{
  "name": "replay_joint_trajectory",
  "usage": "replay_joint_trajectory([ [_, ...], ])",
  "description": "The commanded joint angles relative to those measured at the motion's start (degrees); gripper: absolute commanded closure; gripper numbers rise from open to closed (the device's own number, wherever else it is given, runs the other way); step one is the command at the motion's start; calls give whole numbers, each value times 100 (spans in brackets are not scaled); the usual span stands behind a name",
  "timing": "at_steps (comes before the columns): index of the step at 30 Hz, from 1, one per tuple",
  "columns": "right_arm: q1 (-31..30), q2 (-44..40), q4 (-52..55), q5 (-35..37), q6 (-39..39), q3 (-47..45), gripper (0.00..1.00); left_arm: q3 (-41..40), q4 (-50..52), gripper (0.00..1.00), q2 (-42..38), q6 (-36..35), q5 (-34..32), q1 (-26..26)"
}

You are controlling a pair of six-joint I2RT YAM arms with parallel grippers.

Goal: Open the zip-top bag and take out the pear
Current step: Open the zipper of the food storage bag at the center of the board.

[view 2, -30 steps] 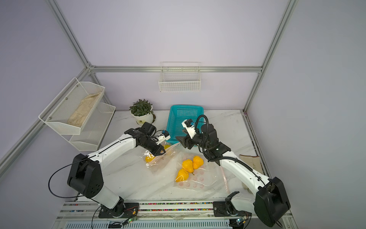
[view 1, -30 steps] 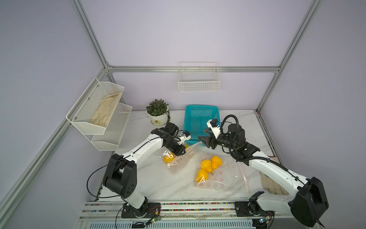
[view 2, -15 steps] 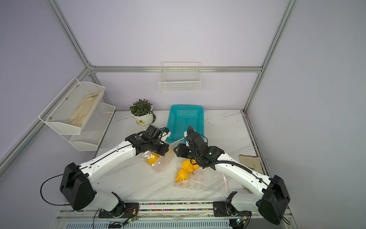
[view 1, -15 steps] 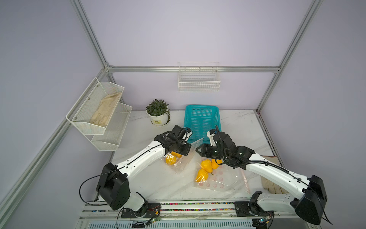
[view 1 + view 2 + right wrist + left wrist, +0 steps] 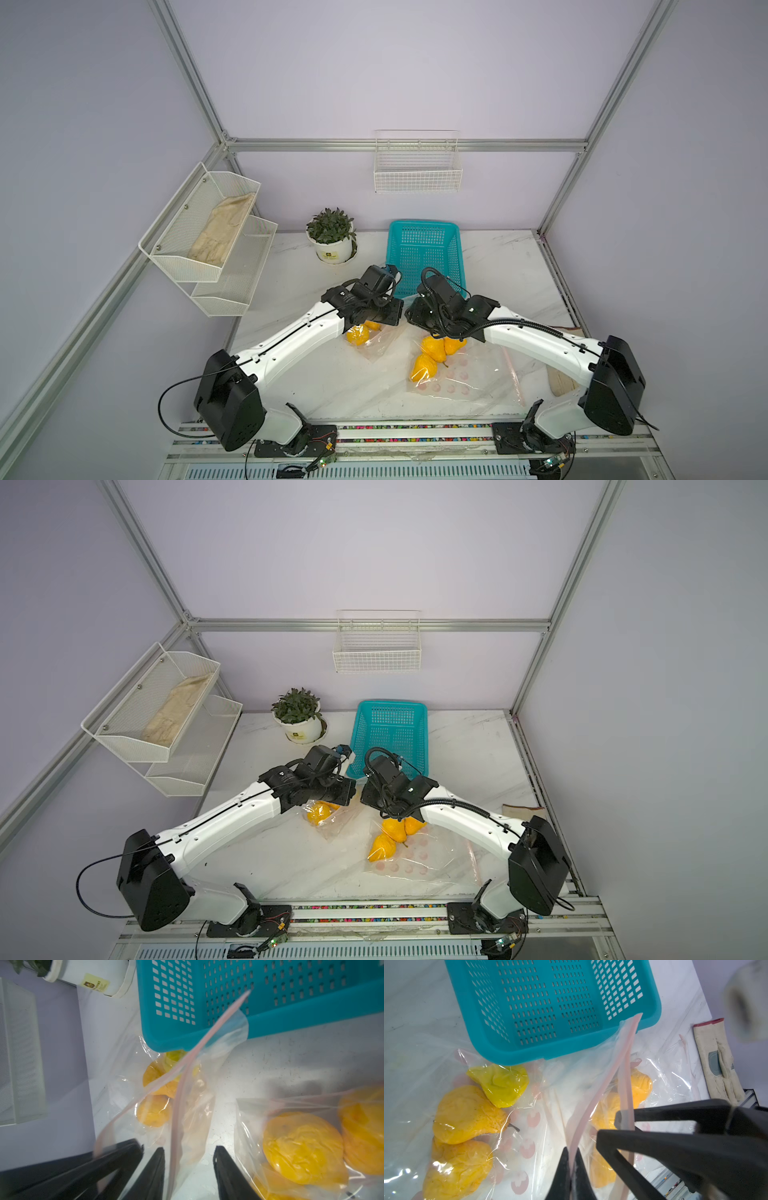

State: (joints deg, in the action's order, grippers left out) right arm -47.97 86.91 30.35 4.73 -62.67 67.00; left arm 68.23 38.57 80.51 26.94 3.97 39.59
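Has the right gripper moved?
Yes. In a top view the right gripper came forward from over the basket, toward the left gripper holding the bag.

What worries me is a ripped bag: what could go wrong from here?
The left gripper pinches a thin edge of the bag; it may slip. The right gripper has jaws apart around the other edge and could miss it. The bag's corner sits by the basket, so pulling may snag it.
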Motion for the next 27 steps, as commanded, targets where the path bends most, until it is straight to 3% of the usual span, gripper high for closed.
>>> replay_joint_trajectory([
  [1,-26,115,27,153,-242,-4,67,-36,-273,100,-422,112,-247,31],
  [3,-28,48,103,199,-248,-135,80,-28,-262,100,-586,83,-383,24],
  [8,-23,-357,321,391,-226,-541,87,28,-134,100,-974,119,-1115,32],
  [14,-29,-406,519,585,-41,-545,87,375,-139,100,-1216,9,-1681,157],
  [22,-37,-368,611,714,268,-338,86,829,-159,100,-1461,-508,-3016,885],
  [27,-45,-411,614,709,1030,56,77,936,-169,100,-1414,-887,-3618,1143],
])
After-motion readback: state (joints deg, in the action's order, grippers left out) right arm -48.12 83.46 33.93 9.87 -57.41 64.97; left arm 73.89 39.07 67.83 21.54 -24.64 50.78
